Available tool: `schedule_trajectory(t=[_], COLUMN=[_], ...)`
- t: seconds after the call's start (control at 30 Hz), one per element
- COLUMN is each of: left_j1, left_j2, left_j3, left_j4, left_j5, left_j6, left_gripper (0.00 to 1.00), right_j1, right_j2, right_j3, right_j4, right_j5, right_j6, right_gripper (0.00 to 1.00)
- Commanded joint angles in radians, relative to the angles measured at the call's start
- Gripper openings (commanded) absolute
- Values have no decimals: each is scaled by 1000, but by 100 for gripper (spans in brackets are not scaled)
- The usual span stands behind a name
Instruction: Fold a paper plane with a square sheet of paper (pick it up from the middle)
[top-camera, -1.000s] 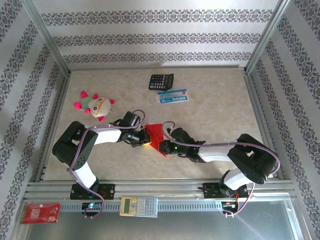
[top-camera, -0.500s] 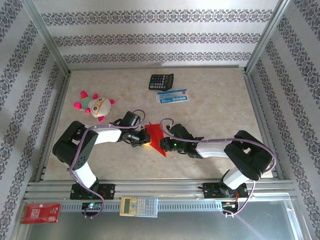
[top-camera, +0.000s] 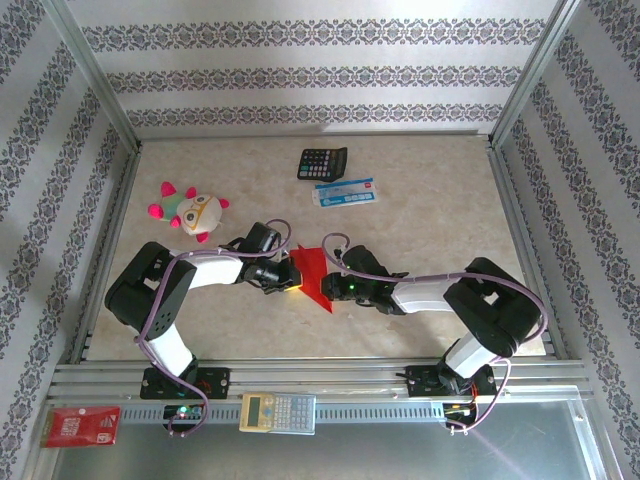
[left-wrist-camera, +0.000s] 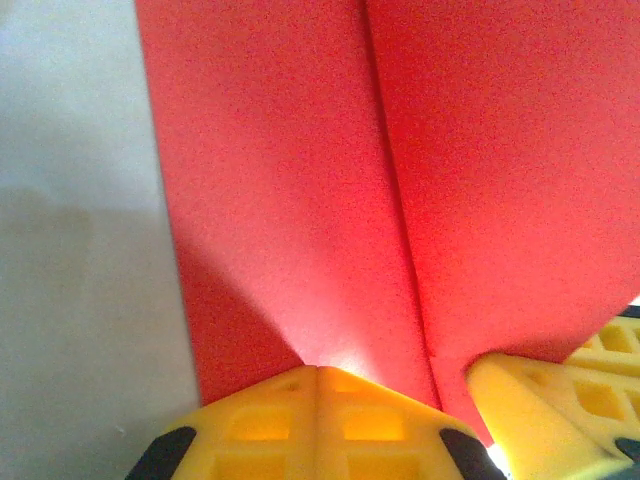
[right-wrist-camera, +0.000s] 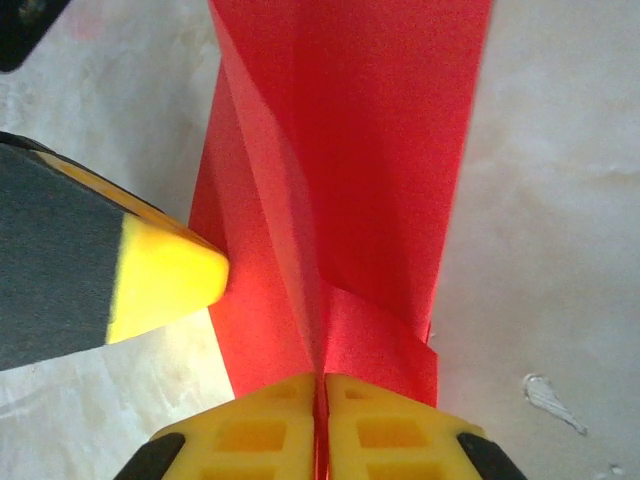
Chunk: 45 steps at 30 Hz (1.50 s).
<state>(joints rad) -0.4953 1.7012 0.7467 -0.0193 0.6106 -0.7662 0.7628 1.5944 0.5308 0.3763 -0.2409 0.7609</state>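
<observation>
Could make out only a bit of the left gripper's fingertips from above. The left gripper (top-camera: 288, 278) and right gripper (top-camera: 326, 286) met over the near middle of the table (top-camera: 440, 230), the right one's tips hidden from view. Lost the far end of the paper off the top of both wrist views, so could not judge its full outline.

Found the sheet caught between the two grippers, the left one on its left side and the right one on its right. Saw the right gripper's fingers (right-wrist-camera: 270, 430) pressed together on the paper's near edge, a thin red line showing in the seam. Saw the left gripper's fingers (left-wrist-camera: 260, 420) likewise squeezed flat against each other, red paper rising straight from their seam.

Looked thin, matte and bright red, already creased: one sharp fold line down its length, overlapping flaps, and a small crumple by the right grip. Noted waffle-patterned yellow finger pads with black backs, and a pale marbled tabletop.

Left well apart, farther back: a black calculator (top-camera: 322, 162), a blue-and-white packet (top-camera: 344, 192) and a plush toy (top-camera: 190, 210).
</observation>
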Motion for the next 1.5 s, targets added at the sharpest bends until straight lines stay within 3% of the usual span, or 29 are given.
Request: schedule_trajectory(t=[0.0, 0.23, 0.43, 0.6, 0.9, 1.47], left_j1=[10, 10, 8, -48, -135, -121], left_j2=[4, -50, -185, -281, -104, 94], left_j3=[11, 15, -33, -70, 73, 155], left_j4=[-82, -93, -81, -42, 44, 51], left_j5=[-19, -10, 1, -5, 46, 21], left_j6=[14, -2, -62, -136, -164, -110], left_gripper=[4, 5, 11, 11, 7, 7], right_j1=[-14, -21, -12, 11, 20, 25], right_j2=[16, -15, -72, -102, -77, -56], right_j3=[-28, -62, -130, -167, -181, -181], right_j4=[48, 70, 121, 128, 164, 170], right_j5=[-30, -60, -114, -103, -100, -89], right_j6=[24, 35, 51, 68, 80, 87], right_gripper=[10, 3, 1, 1, 0, 0])
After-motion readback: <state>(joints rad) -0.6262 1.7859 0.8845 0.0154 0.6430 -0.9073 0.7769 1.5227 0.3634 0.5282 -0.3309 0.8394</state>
